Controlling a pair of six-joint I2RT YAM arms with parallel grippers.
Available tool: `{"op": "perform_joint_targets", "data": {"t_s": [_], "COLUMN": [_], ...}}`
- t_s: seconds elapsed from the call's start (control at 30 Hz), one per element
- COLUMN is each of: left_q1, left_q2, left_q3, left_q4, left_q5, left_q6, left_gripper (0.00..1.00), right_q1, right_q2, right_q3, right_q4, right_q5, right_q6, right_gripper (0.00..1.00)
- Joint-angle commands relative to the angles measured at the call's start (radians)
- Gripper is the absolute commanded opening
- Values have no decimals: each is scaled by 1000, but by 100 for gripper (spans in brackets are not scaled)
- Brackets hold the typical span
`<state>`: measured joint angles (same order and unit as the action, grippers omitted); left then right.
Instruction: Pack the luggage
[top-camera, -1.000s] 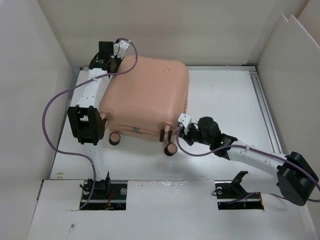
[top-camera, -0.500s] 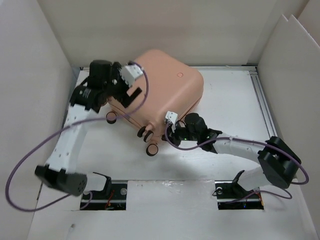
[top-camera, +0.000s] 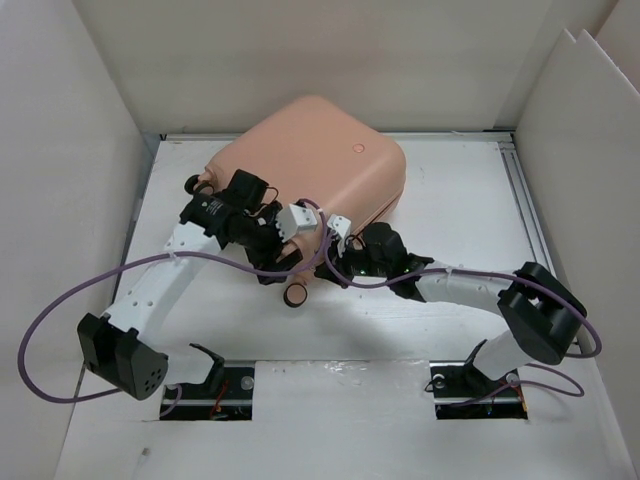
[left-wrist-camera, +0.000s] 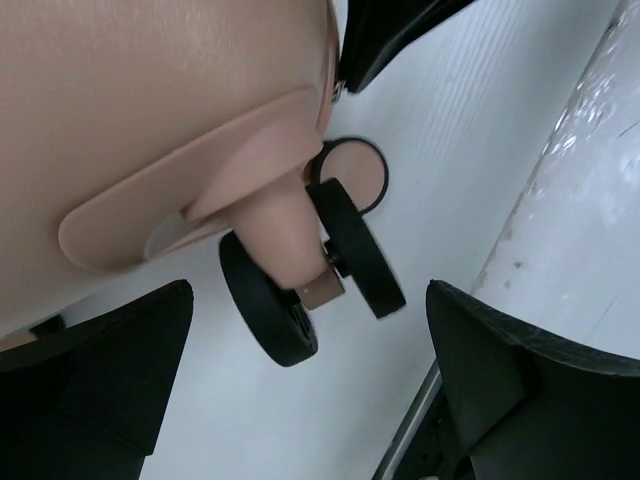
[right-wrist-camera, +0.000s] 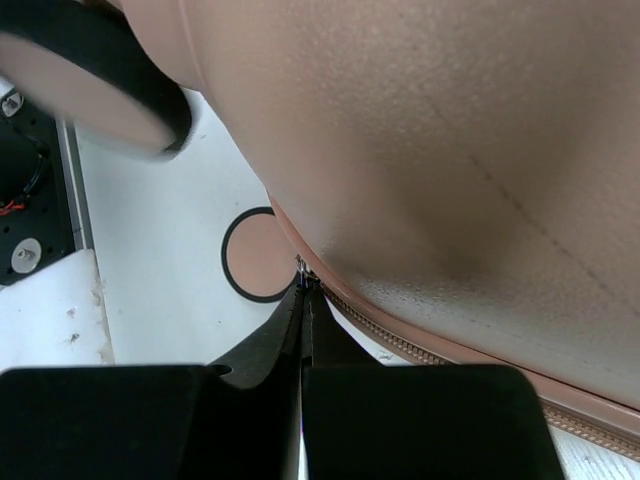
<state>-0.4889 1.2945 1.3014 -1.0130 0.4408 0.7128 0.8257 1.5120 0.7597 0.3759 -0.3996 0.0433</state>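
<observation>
Luggage (top-camera: 318, 160) of peach-pink hard shell lies shut on the white table (top-camera: 460, 190), toward the far edge and a little left of its middle. It is turned at a slant so that its wheeled end faces the near left corner. Both arms reach in to that end and meet at the luggage's near corner. The left gripper (top-camera: 283, 258) stands wide. In the left wrist view its two black fingers (left-wrist-camera: 110, 380) sit well apart on either side of a twin caster (left-wrist-camera: 312, 268) and touch neither the black wheels nor the peach stem. A second wheel (left-wrist-camera: 355, 175) lies beyond it on the table. The right gripper (top-camera: 325, 264) is closed, its fingers (right-wrist-camera: 285, 345) pressed flat together to a thin edge. That edge ends right at the zipper (right-wrist-camera: 400, 345), which runs along the shell's seam. A small metal pull (right-wrist-camera: 301, 272) shows at the tips, but whether it is pinched cannot be told. Just beside the tips in the right wrist view, a round black-rimmed wheel (right-wrist-camera: 262, 255) rests on the table. Another wheel (right-wrist-camera: 95, 80) fills the upper left corner of that view, too blurred to read.
</observation>
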Motion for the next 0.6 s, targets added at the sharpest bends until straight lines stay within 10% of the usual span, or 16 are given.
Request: {"op": "perform_joint_targets", "data": {"t_s": [0.0,0.47,0.5,0.57], "left_q1": [0,-36,-36,-36], "left_q2": [-35,-38,-38,-38], "left_q3": [-39,-148,-162,-180], "left_q4": [31,292,292,312], "left_q5": [119,-86,-86,-106], "left_q6": [-62,-286,-277,-268], "left_gripper": [99,98,92,52], "right_q1": [-50,-20,-20,-20], "right_q2": [17,17,17,17], "right_q3": [37,27,36,36], "right_q4": [106,84,65,40], "right_q5": [205,338,350,364], "right_q6": [7,66,66,66], "right_gripper": [0,0,0,0]}}
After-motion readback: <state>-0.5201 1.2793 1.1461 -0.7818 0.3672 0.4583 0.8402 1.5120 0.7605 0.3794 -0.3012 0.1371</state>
